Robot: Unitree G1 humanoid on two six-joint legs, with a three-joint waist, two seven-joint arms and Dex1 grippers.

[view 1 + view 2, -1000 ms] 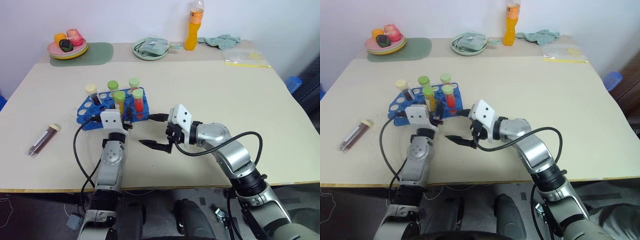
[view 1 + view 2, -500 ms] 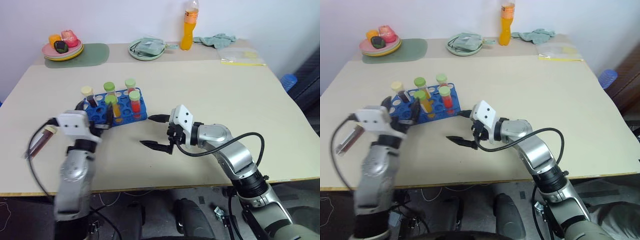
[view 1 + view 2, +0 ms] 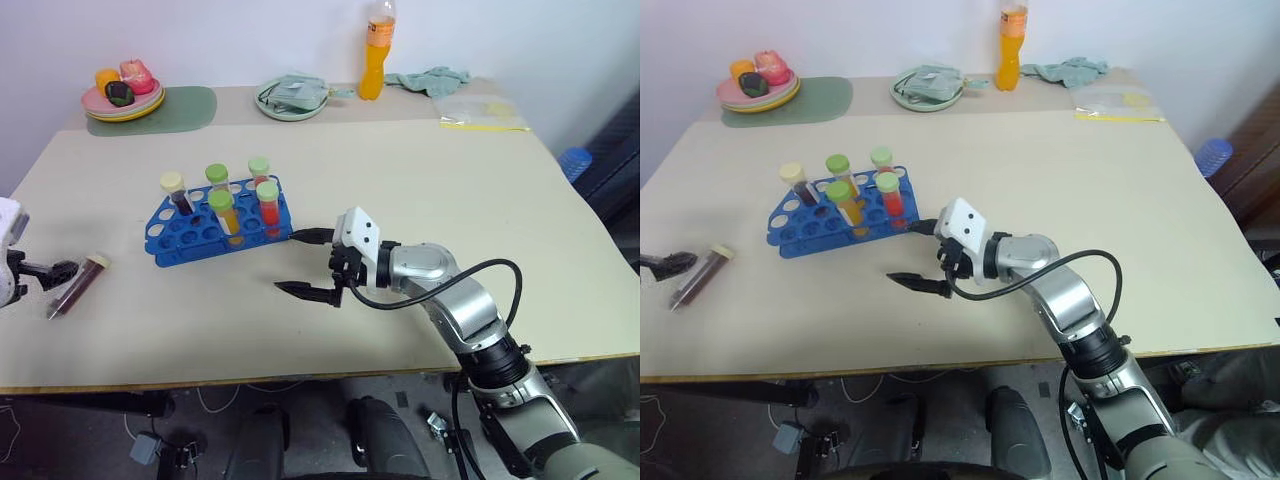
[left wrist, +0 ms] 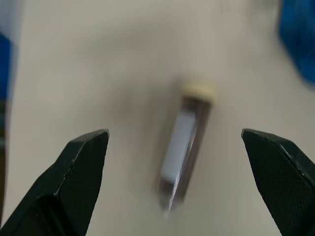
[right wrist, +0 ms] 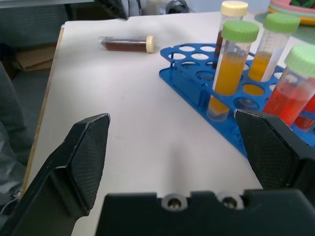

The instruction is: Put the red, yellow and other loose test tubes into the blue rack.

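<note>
Out at the table's (image 3: 420, 170) left edge now — left gripper (image 4: 179, 187) with fingers (image 4: 81, 167) spread wide, hanging over a loose test tube (image 3: 78, 286) that lies flat on its side near that edge, dark brown inside, cream cap toward the middle of the table. Framed between the two black fingers in the left wrist view, touched by neither. Just right of that tube and a little farther back, the blue rack (image 3: 190, 232), resting on the left half of the table with five capped tubes standing upright in it: a cream-capped dark one (image 3: 176, 191) at the back left, green-capped ones behind, a green-capped orange one (image 3: 224, 214) and a green-capped red one (image 3: 268, 204) toward the front right. Several holes at the rack's left end open. Right gripper (image 3: 302, 265) parked over the middle of the table, just off the rack's right corner — fingers wide apart, pointing left toward the rack, holding nothing. Along the back edge: a plate of fruit (image 3: 123, 93) on a green mat (image 3: 190, 105), a bowl (image 3: 292, 98), an orange bottle (image 3: 376, 50), a cloth (image 3: 432, 80), a clear bag (image 3: 482, 113).
</note>
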